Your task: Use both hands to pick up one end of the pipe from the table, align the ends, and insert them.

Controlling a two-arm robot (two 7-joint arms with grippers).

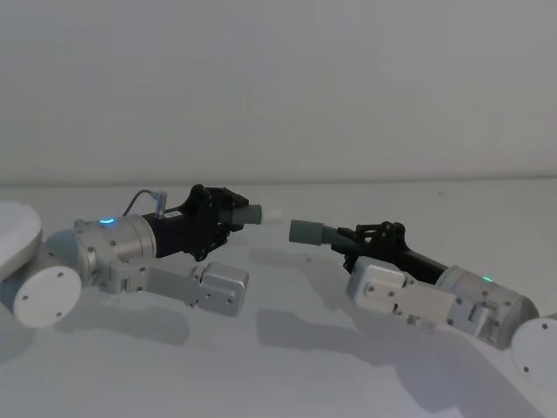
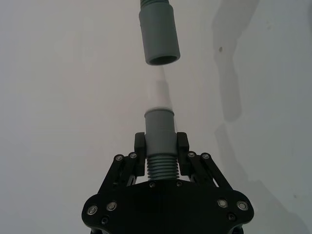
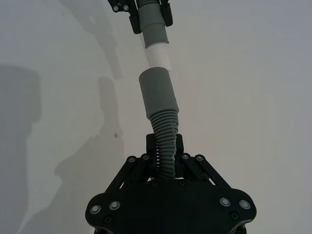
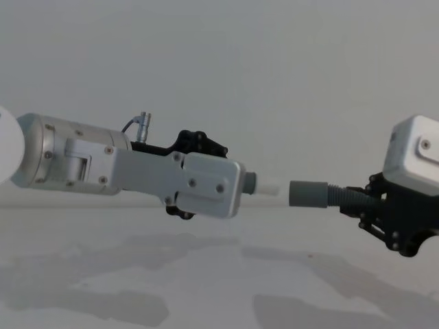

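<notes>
— Two hose pieces hang above the table point(image 1: 287, 383), each pinched in one set of jaws. How do the ends lie to each other?

— Nearly tip to mouth. In the head view the left gripper point(image 1: 228, 212), left of centre, is clamped on the piece with the narrower pale tip point(image 1: 271, 212), which points right. The right gripper point(image 1: 365, 237), right of centre, is clamped on the ribbed body behind the wider cuff point(image 1: 305, 232), whose mouth faces left.

— Touching?

— No, just apart. The chest view shows the pale tip point(image 4: 269, 186) and the cuff point(image 4: 308, 193) on almost one horizontal line, a small gap between.

— So what does the insertion turn on?

— Probably closing that gap along the shared long axis; the cuff sits slightly lower in the head view.
</notes>
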